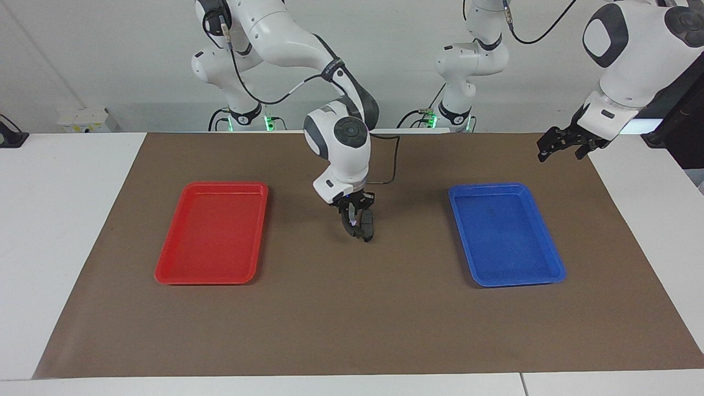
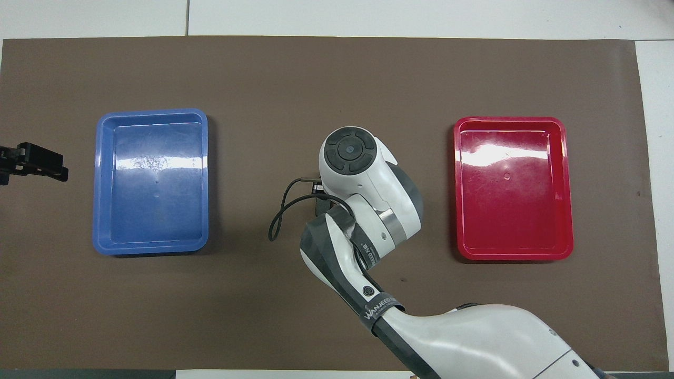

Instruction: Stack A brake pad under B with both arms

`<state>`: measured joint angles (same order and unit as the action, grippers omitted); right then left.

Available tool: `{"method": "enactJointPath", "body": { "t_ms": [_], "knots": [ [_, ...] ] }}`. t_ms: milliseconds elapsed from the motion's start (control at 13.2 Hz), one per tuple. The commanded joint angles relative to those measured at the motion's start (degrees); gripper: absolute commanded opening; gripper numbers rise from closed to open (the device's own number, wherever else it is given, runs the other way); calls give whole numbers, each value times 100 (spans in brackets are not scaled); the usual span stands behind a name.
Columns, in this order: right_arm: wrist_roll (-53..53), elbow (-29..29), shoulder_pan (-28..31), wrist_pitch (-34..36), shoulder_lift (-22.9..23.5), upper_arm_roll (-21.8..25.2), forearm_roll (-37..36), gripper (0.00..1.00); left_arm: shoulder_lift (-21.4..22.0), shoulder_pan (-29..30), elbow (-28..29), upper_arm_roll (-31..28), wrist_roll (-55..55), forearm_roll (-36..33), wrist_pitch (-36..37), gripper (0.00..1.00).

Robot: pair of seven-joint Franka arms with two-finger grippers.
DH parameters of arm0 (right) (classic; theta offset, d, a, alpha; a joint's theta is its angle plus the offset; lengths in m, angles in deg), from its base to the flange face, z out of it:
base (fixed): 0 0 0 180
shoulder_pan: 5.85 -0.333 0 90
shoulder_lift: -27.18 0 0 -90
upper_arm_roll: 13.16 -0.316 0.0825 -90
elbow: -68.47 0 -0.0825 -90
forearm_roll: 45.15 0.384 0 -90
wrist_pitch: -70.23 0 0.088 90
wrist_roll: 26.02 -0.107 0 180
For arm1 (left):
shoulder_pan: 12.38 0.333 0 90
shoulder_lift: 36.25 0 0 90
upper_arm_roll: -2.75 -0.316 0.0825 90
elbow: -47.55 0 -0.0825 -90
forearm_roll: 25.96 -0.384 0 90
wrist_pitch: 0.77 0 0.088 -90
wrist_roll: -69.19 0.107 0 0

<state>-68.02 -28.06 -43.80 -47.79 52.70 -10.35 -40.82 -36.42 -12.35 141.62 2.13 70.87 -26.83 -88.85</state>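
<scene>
Right now the right tool (image 1: 356,224) points down over the middle of the brown mat (image 1: 352,319), between the red tray (image 1: 165,264) and the blue tray (image 1: 553,264), closed on a small dark pad, which looks like the A brake pad (image 1: 367,226). Pad hangs on edge, long axis near vertical, lower end at or just above the mat; contact can't be told. Its curve direction is not readable.

Facing view shows the pad and the fingers. Overhead view hides both: the right arm's wrist housing (image 2: 350,158) covers that spot, only a looped black cable (image 2: 281,210) shows beside it.

B piece: not visible in either view.

Left tool (image 1: 561,144) is up in the air over the mat's edge at the left arm's end of the bench (image 1: 66,220), apart from the blue tray, waiting. Overhead shows it as a dark block (image 2: 34,162) at the frame edge beside the blue tray (image 2: 150,113). It's open.

Both trays hold nothing; the red tray (image 2: 511,121) is toward the right arm's end, the blue toward the left arm's end.
</scene>
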Motion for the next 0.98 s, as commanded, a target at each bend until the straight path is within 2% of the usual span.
{"method": "enactJointPath", "body": {
  "t_ms": [0, 226, 906],
  "knots": [
    [-98, 91, -11, -107, 41, 18, 146, 0, 52, 50, 50, 9, 52, 44, 36, 100],
    [-256, -225, -99, -449, 23, 18, 173, 0, 52, 50, 41, 9, 52, 52, 36, 100],
    [-292, -551, -125, -775, -47, -87, 164, 0, 52, 50, 41, 9, 52, 52, 36, 100]
  ]
}}
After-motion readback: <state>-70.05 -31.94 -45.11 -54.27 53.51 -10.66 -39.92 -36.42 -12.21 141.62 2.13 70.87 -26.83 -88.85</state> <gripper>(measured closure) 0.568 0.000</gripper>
